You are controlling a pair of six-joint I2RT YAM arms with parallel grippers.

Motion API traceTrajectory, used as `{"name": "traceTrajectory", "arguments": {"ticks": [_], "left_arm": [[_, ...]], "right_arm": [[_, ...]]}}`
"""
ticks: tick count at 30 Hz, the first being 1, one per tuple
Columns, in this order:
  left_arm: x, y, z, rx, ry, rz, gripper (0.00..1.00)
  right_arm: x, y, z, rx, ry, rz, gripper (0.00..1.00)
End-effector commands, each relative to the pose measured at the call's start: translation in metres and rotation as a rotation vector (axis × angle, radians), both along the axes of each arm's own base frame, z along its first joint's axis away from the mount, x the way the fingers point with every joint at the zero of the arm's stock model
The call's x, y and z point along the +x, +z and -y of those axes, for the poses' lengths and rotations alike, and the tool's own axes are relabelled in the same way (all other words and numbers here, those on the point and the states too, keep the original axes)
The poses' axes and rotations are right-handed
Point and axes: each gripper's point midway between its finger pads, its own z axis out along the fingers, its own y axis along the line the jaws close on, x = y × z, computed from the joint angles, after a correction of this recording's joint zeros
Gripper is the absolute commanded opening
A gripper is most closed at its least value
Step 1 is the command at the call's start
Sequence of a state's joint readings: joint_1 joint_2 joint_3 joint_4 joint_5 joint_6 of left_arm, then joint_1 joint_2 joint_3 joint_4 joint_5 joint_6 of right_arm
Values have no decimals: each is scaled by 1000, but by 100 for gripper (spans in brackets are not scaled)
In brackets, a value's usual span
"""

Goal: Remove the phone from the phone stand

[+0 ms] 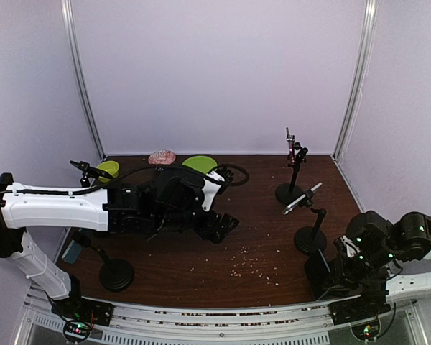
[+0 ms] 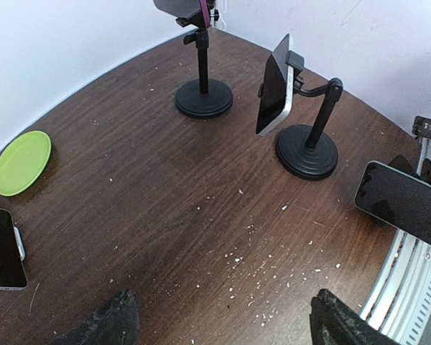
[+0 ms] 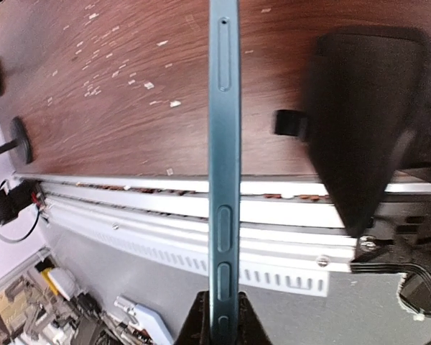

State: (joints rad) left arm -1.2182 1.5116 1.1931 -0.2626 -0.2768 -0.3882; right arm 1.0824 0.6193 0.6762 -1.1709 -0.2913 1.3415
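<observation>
Right gripper clamps the phone by one end; the phone's long axis runs straight out from the fingertips, just beside the phone stand.

The phone runs past the top edge; the phone stand is blurred.

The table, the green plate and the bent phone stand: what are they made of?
Table: looks like dark wood or wood-look laminate, with visible grain streaks and a slight sheen. Green plate: probably plastic, a flat even lime colour, smooth. Bent phone stand: black, matte, likely painted metal or plastic; the pictures cannot settle which.
</observation>
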Motion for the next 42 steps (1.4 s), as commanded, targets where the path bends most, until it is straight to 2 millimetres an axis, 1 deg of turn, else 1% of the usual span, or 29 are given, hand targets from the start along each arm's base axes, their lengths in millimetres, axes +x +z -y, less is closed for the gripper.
{"name": "traceTrajectory", "arguments": {"ticks": [1,4,5,7,10,13,15,18,21,23,25,29,32,36,37,41,42], "left_arm": [[-2,32,1,-70,-20,24,86],[-23,42,8,-91,-168,27,86],[-33,46,10,-99,-234,26,86],[-53,54,11,-113,-366,34,86],[-78,62,4,-106,-522,38,89],[-93,65,-7,-89,-633,10,89],[-97,67,-15,-96,-687,-27,89],[-99,70,-26,-130,-751,-84,88],[-98,70,-28,-138,-773,-101,88],[-98,72,-23,-143,-791,-116,87],[-98,69,-16,-140,-807,-141,86],[-93,60,-3,-125,-811,-184,83],[-92,57,3,-122,-814,-209,80],[-89,54,8,-118,-813,-223,73],[-89,55,10,-125,-816,-226,68],[-89,54,18,-133,-831,-258,39],[-89,53,19,-130,-831,-264,29]], "right_arm": [[7,38,-45,226,118,92,0],[15,58,-65,302,203,183,0],[18,65,-70,317,246,231,0],[22,71,-79,334,310,298,0],[27,78,-94,359,420,393,0],[30,86,-106,377,541,502,0],[33,94,-111,383,612,587,0],[32,106,-121,434,717,707,0],[31,114,-129,458,803,792,0],[30,117,-134,468,854,828,0],[30,126,-140,482,895,871,0],[30,137,-148,507,949,942,0],[29,140,-151,512,989,964,0],[25,135,-154,517,1041,951,0],[25,134,-155,517,1050,951,0],[28,134,-157,495,1067,980,0],[30,134,-157,490,1070,987,0]]}}
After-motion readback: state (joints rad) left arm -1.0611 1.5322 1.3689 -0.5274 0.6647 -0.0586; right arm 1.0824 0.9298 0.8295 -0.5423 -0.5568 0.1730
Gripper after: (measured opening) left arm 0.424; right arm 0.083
